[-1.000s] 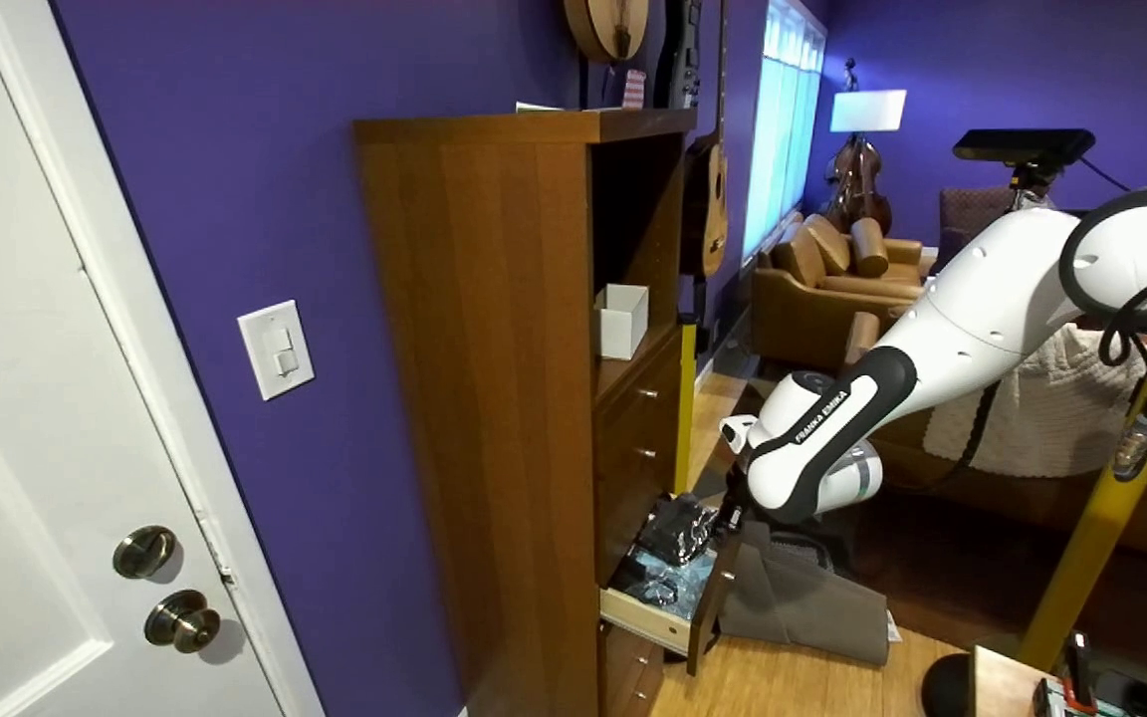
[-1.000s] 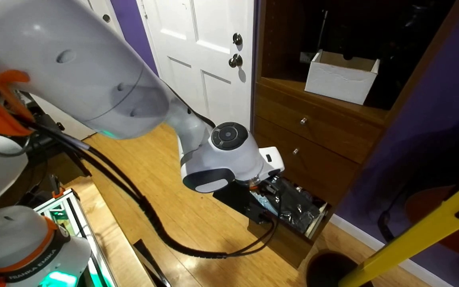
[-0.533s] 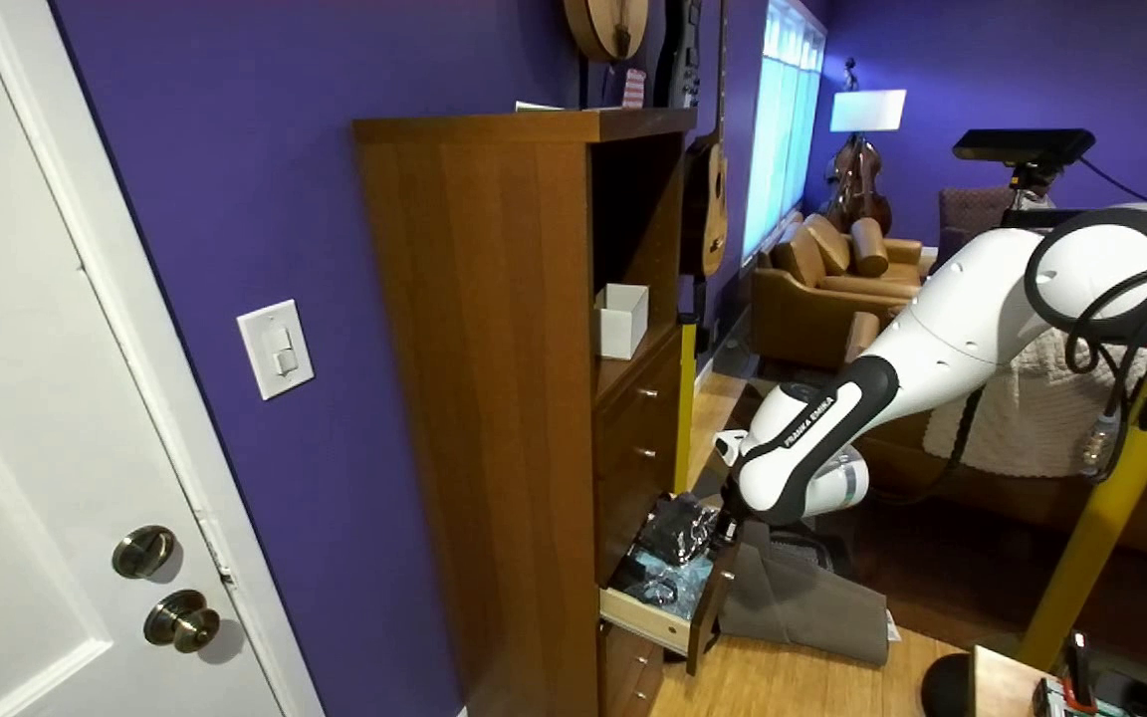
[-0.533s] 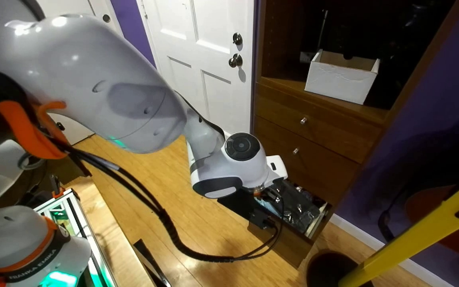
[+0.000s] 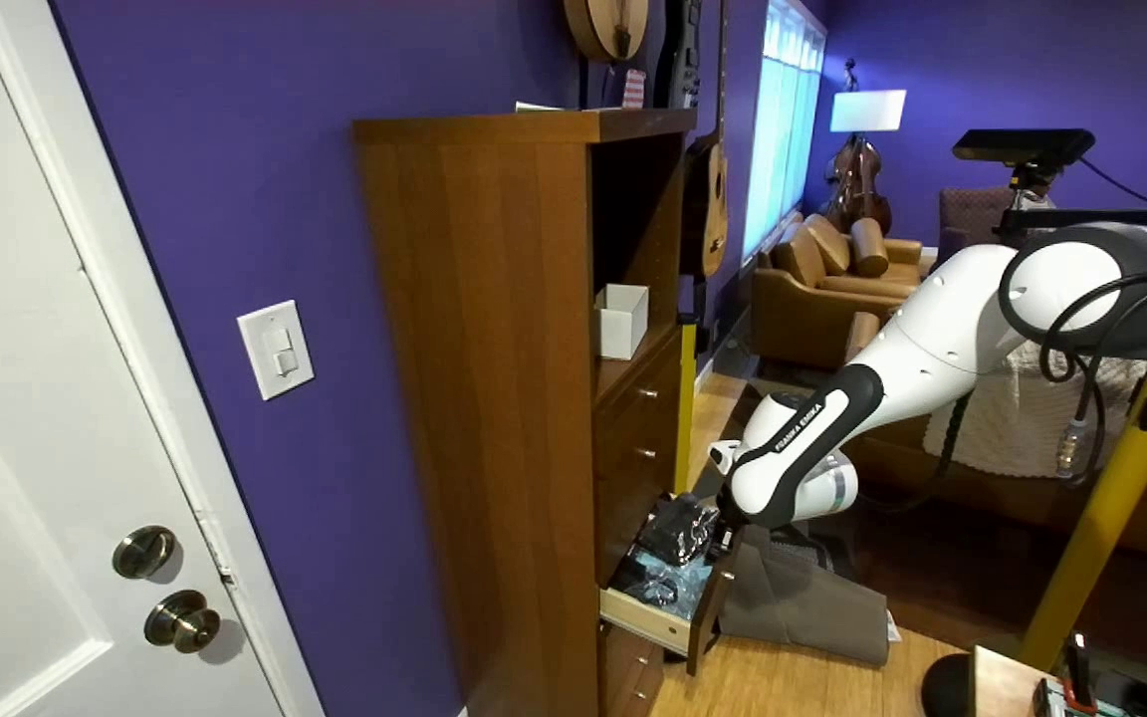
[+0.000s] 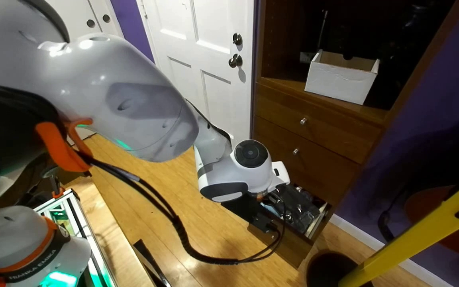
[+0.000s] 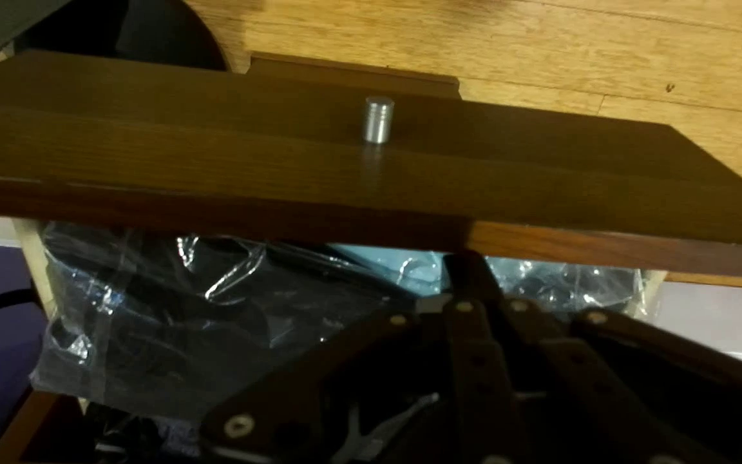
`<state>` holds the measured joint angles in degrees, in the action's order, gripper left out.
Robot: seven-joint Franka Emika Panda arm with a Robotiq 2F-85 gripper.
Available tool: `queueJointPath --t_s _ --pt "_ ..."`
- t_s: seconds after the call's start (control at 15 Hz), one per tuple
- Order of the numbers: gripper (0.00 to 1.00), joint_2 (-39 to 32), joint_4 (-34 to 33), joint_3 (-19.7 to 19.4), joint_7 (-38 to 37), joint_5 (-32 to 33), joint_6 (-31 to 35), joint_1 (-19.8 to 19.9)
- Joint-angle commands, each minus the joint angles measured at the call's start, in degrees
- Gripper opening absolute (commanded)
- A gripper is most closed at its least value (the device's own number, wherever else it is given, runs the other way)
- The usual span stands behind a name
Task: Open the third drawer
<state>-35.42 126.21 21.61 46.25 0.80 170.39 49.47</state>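
Observation:
The third drawer (image 5: 710, 609) stands pulled out of the tall cabinet (image 5: 494, 398), with its pale side showing. Its brown front also shows in an exterior view (image 6: 283, 244) and in the wrist view (image 7: 268, 151), with a small metal knob (image 7: 379, 120). Clear and black plastic bags (image 7: 216, 309) lie inside it. My gripper (image 7: 467, 267) points down over the drawer, its dark fingers together. The fingertips are at the inner side of the front's top edge; whether they touch it I cannot tell. In an exterior view the gripper (image 5: 726, 536) is partly hidden by the drawer front.
Two shut drawers (image 6: 305, 139) are above, and lower drawer fronts (image 5: 633, 672) below. A white box (image 6: 341, 77) sits on the shelf. A yellow post (image 6: 416, 235) stands beside the cabinet. A grey panel (image 5: 812, 602) lies on the floor. A wooden table (image 6: 106, 235) is near the arm's base.
The arm has moved lower and a little toward the cabinet, bringing my gripper down by the drawer front. The drawer has stayed at the same opening.

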Motion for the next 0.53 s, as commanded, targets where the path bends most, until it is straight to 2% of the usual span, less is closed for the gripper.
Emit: queueJointPath --t_s 0.0,0.27,0.47 --pt "0.0 -0.7 -2.7 -2.9 -0.9 0.1 -5.6 -2.6" --pt "0.0 -0.1 -4.6 -6.4 -1.7 -0.7 -11.0 -6.7" --pt "0.0 0.2 -6.8 -11.0 -3.9 -0.4 -18.3 -11.5"
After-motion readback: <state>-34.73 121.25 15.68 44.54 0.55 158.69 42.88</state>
